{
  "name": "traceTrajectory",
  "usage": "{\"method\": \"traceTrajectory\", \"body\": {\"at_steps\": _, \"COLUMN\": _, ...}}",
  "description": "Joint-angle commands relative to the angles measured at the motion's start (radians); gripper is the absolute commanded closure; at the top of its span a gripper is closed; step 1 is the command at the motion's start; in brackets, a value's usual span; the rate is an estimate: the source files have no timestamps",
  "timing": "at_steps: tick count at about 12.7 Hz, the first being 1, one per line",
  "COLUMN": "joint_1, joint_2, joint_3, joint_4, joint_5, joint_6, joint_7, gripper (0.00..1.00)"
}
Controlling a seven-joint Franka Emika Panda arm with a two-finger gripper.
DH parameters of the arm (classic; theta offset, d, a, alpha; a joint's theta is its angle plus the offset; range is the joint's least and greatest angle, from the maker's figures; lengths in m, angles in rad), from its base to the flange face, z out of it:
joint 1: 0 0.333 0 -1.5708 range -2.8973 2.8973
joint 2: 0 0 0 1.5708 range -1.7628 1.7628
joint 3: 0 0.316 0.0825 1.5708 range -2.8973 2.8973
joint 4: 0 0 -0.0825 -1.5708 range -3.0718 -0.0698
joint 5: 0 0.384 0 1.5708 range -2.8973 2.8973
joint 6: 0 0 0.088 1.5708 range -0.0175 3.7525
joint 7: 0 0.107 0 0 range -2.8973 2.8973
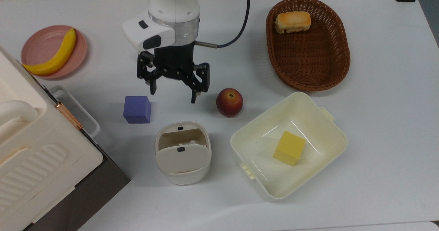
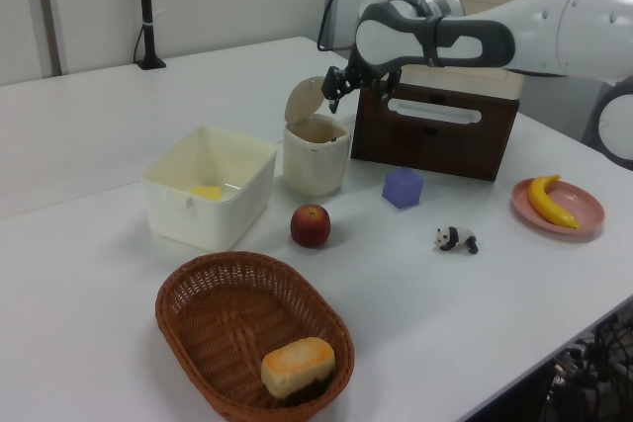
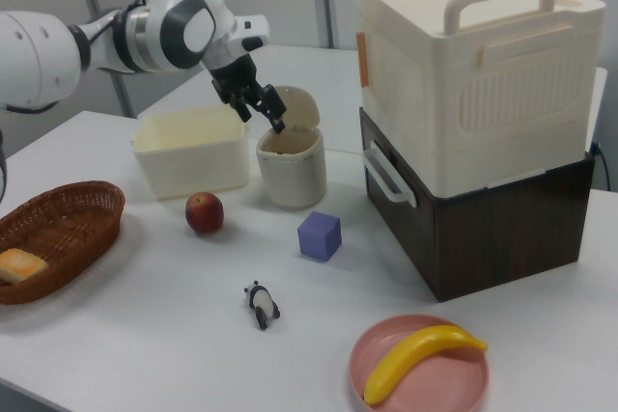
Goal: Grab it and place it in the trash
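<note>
With its two black fingers (image 1: 152,86) spread apart and holding nothing, the gripper (image 1: 173,93) hangs above the white desk (image 1: 377,121); the crumpled paper ball (image 1: 190,142) lies inside the bin (image 1: 182,174), a smooth rounded cream tub whose flap lid (image 1: 181,158) stands tilted open. Around it sit one glossy red apple (image 1: 229,102), one purple cube (image 1: 137,109), one square cream tub (image 1: 329,145) holding one yellow block (image 1: 289,148), one oval woven basket (image 1: 308,70) with one bread roll (image 1: 292,22), and one pink plate (image 1: 41,44) bearing one banana (image 1: 55,59).

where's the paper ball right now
In the top view, the paper ball lies inside the trash bin, below the purple cube and apple.
</note>
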Motion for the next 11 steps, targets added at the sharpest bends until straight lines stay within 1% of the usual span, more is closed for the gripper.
{"method": "traceTrajectory", "body": {"at_steps": 1, "joint_1": -0.001, "joint_2": -0.142, "joint_3": 0.008, "joint_4": -0.104, "joint_5": -0.002, "joint_6": -0.164, "joint_7": -0.048, "gripper": 0.0}}
{"method": "traceTrajectory", "body": {"at_steps": 2, "joint_1": -0.001, "joint_2": -0.161, "joint_3": 0.007, "joint_4": -0.112, "joint_5": 0.006, "joint_6": -0.186, "joint_7": -0.046, "gripper": 0.0}}
{"method": "traceTrajectory", "body": {"at_steps": 4, "joint_1": 0.002, "joint_2": -0.199, "joint_3": -0.006, "joint_4": -0.118, "joint_5": 0.082, "joint_6": -0.224, "joint_7": -0.051, "gripper": 0.0}}
{"method": "traceTrajectory", "body": {"at_steps": 5, "joint_1": 0.02, "joint_2": -0.225, "joint_3": -0.031, "joint_4": -0.139, "joint_5": 0.098, "joint_6": -0.24, "joint_7": -0.064, "gripper": 0.0}}
{"method": "traceTrajectory", "body": {"at_steps": 6, "joint_1": 0.077, "joint_2": -0.248, "joint_3": -0.086, "joint_4": -0.156, "joint_5": 0.101, "joint_6": -0.256, "joint_7": -0.093, "gripper": 0.0}}
{"method": "traceTrajectory", "body": {"at_steps": 7, "joint_1": 0.103, "joint_2": -0.257, "joint_3": -0.119, "joint_4": -0.158, "joint_5": 0.106, "joint_6": -0.281, "joint_7": -0.113, "gripper": 0.0}}
{"method": "traceTrajectory", "body": {"at_steps": 8, "joint_1": 0.116, "joint_2": -0.274, "joint_3": -0.14, "joint_4": -0.158, "joint_5": 0.116, "joint_6": -0.318, "joint_7": -0.142, "gripper": 0.0}}
{"method": "traceTrajectory", "body": {"at_steps": 10, "joint_1": 0.119, "joint_2": -0.297, "joint_3": -0.163, "joint_4": -0.153, "joint_5": 0.118, "joint_6": -0.362, "joint_7": -0.192, "gripper": 0.0}}
{"method": "traceTrajectory", "body": {"at_steps": 11, "joint_1": 0.12, "joint_2": -0.3, "joint_3": -0.165, "joint_4": -0.152, "joint_5": 0.118, "joint_6": -0.37, "joint_7": -0.195, "gripper": 0.0}}
